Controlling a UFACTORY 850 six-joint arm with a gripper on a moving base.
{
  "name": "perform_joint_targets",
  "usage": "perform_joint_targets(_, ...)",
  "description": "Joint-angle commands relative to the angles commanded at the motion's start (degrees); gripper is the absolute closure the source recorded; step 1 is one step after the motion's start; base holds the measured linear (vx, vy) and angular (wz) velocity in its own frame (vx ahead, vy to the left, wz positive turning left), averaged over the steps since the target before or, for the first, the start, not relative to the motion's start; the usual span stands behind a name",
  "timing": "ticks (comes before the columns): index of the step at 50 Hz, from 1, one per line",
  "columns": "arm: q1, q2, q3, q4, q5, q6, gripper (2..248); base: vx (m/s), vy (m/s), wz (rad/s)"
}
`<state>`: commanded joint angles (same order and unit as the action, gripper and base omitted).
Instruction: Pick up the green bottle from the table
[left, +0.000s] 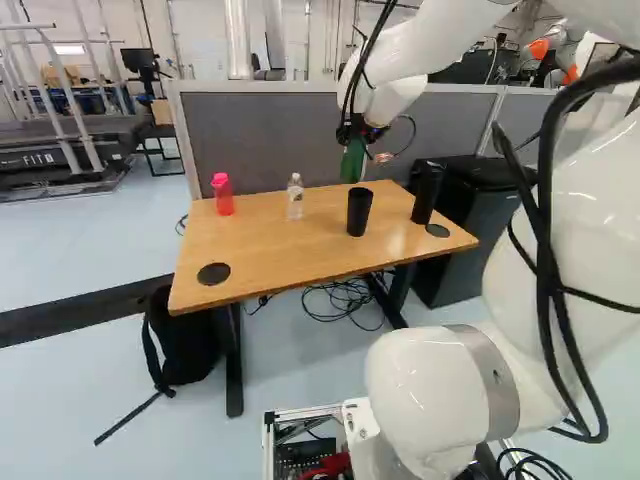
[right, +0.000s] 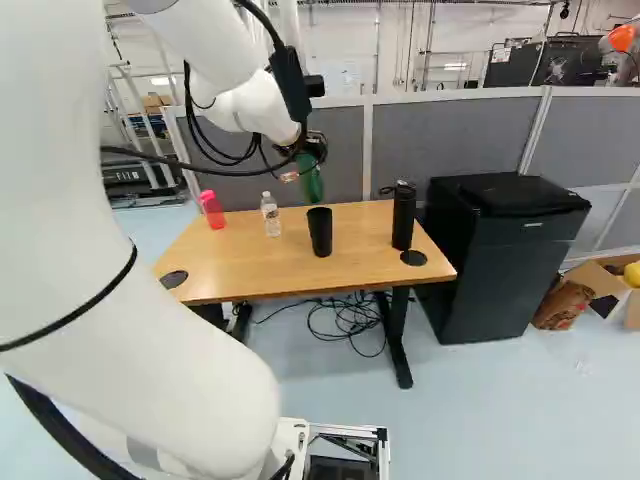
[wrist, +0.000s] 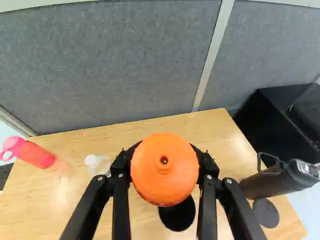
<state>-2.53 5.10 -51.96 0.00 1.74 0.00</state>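
The pincer (left: 355, 138) is pinching the green bottle (left: 352, 163), held higher than the black cup (left: 359, 212). On the worktop (left: 270, 245), the clear bottle (left: 295, 198) stands left of that cup in both base views.

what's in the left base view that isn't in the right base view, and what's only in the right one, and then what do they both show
Only the left base view shows the black backpack on the floor by the table leg.

Only the right base view shows the open cardboard box and, next to it, the brown paper bag.

Both show the table with the pink bottle, clear bottle, black cup and tall black bottle, plus the green bottle held above it by the end effector.
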Motion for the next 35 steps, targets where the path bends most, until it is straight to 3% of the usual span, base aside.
perform_joint_targets(35,0.0,0.0,0.0,0.0,0.0,0.0,127,-0.169,0.069,0.016)
